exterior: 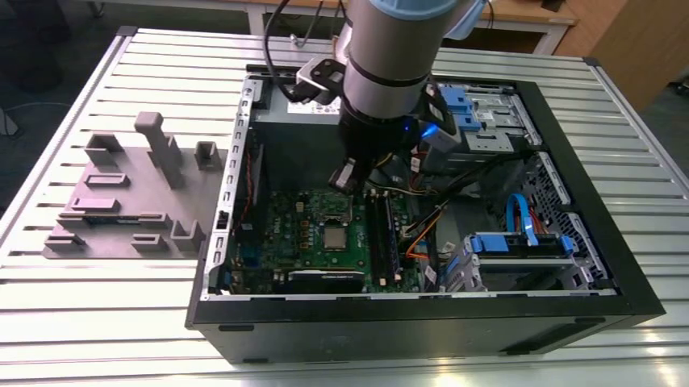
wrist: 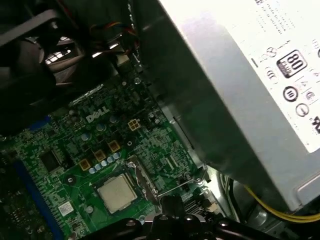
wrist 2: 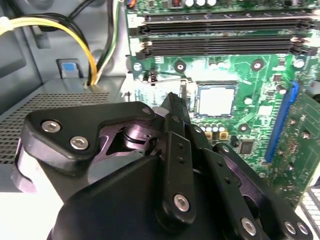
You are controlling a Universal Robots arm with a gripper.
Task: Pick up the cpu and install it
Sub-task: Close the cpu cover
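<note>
on the motherboard (exterior: 323,234) sits the cpu (exterior: 336,237) — arm (exterior: 388,72) above.

A slatted metal surface (exterior: 97,89) carries an open black computer case (exterior: 431,322) and, beside it on the exterior view's left, a grey plastic fixture block (exterior: 119,201).

An open black computer case (exterior: 431,322) lies on its side on the ribbed metal tabletop (exterior: 129,298), with a green motherboard (exterior: 290,242) on its floor. Inside the case, a grey power supply (wrist: 250,75) sits beside the motherboard, black memory slots (wrist 2: 220,35) run along the board's edge, and blue drive brackets (exterior: 517,242) sit at the far side. Just outside the case, toward the exterior view's left, stands a grey plastic fixture block (exterior: 129,201).
</note>
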